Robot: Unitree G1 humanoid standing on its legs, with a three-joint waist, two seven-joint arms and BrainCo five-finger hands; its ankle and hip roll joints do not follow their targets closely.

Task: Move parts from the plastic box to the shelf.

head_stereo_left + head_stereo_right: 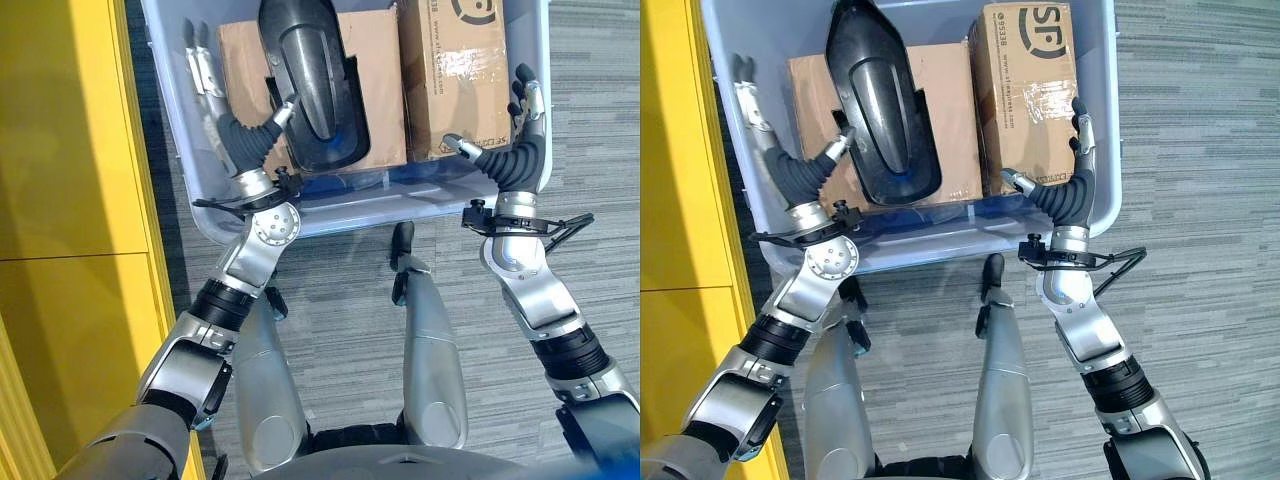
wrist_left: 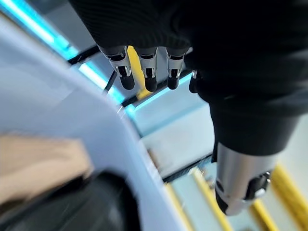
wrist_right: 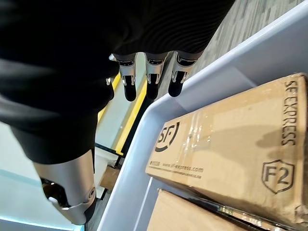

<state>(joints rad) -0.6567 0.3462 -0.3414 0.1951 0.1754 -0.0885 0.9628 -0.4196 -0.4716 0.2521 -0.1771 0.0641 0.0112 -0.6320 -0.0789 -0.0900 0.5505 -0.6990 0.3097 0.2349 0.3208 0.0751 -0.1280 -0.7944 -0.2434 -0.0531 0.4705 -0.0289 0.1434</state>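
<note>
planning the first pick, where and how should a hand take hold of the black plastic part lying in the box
Probably by the long sides of the black part, from above. It lies flat on top of a cardboard box, its edges exposed, with the left hand nearest.

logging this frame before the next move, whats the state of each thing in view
plastic box: open-topped, raised above the floor, still loaded
black part: lying on the flat cardboard box, not held
flat cardboard box: closed, lying in the plastic box
taped cardboard box: closed, at the right wall
left hand: open, fingers straight along the left wall
right hand: open, at the right wall
</note>
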